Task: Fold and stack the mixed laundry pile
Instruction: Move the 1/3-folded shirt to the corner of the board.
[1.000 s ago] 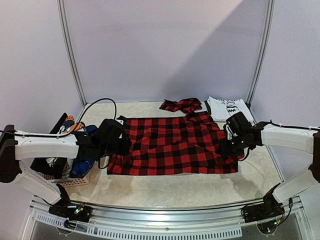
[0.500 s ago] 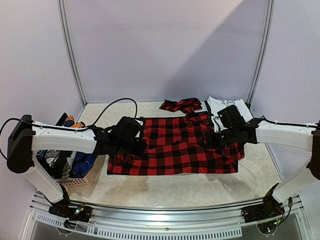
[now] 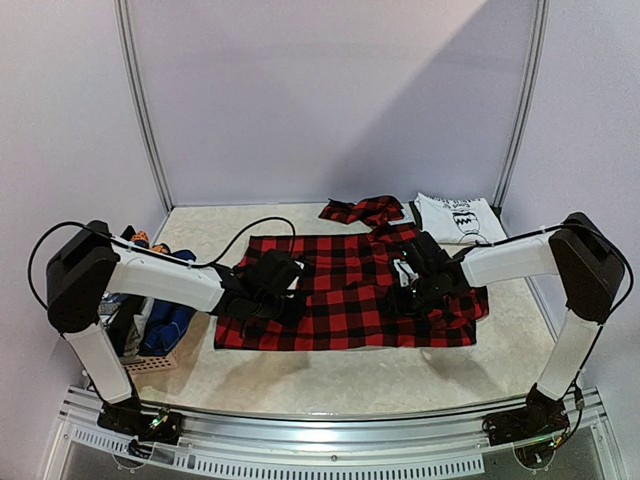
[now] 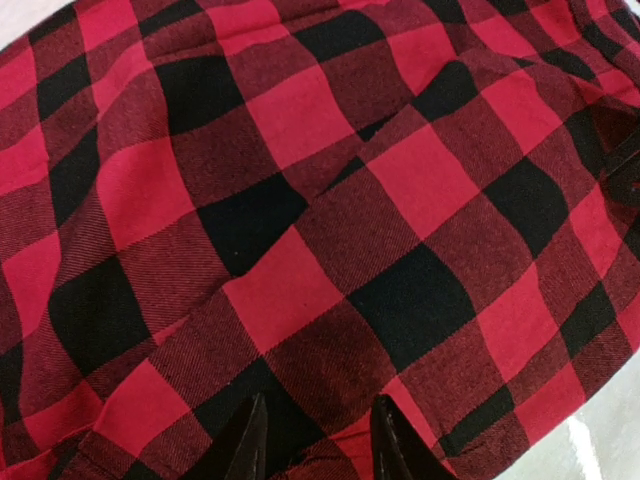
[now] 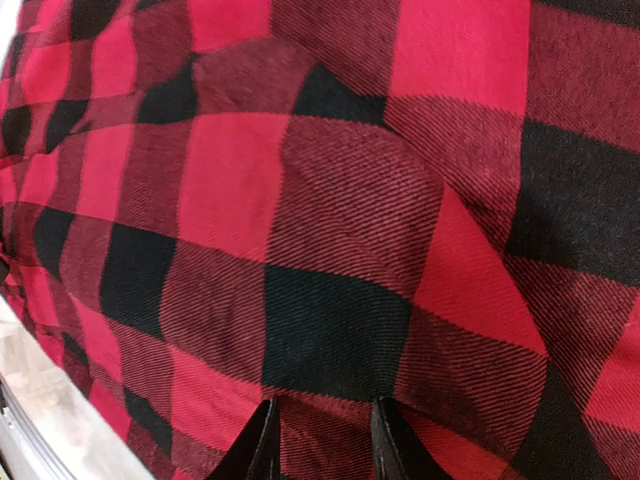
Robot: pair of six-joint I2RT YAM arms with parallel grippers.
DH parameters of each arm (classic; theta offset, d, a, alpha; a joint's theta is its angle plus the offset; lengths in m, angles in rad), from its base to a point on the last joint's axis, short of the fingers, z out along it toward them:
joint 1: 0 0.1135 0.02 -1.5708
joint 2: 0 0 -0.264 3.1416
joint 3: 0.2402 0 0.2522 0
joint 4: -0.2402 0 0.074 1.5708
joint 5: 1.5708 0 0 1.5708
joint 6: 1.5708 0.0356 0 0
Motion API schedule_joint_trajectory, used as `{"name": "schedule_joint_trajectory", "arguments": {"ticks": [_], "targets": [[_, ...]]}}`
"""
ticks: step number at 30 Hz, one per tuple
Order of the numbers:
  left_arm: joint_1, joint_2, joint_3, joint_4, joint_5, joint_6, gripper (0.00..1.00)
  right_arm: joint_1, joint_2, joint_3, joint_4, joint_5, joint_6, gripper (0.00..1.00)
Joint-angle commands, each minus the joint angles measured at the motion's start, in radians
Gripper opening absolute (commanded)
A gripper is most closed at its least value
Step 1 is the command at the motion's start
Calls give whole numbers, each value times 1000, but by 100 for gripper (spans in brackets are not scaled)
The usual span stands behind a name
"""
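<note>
The red-black plaid shirt point(image 3: 345, 270) lies spread flat in the middle of the table. My left gripper point(image 3: 292, 298) is low over its left part and my right gripper point(image 3: 402, 296) is low over its right part, each pointing inward. In the left wrist view the left gripper point(image 4: 315, 428) has its tips partly apart, with plaid cloth point(image 4: 300, 200) lying between and under them. The right gripper point(image 5: 322, 428) looks the same, tips a little apart on the plaid cloth point(image 5: 330, 220). I see no cloth lifted by either one. A white printed T-shirt point(image 3: 456, 216) lies folded at the back right.
A small pinkish woven basket point(image 3: 152, 363) at the left edge holds blue, navy and orange-patterned pieces point(image 3: 163, 322). A red-black plaid sleeve of the shirt lies stretched out behind its body. Metal frame posts point(image 3: 140, 110) stand at the back corners. A rail point(image 3: 320, 425) runs along the near edge.
Both arms have swept inward from the shirt's side edges toward its middle. Both sets of jaws have narrowed. The shirt's outline has hardly shifted.
</note>
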Motion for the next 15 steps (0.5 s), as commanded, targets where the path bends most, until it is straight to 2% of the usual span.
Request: {"name": "schedule_joint_trajectory", "arguments": {"ticks": [1,15], "targets": [[-12,34,-12,51,20,-13,35,6,40,23,-33,26,25,31],[-12,61,-99,118,26,-43,32,31,79,-27,-74,48,68,30]]}}
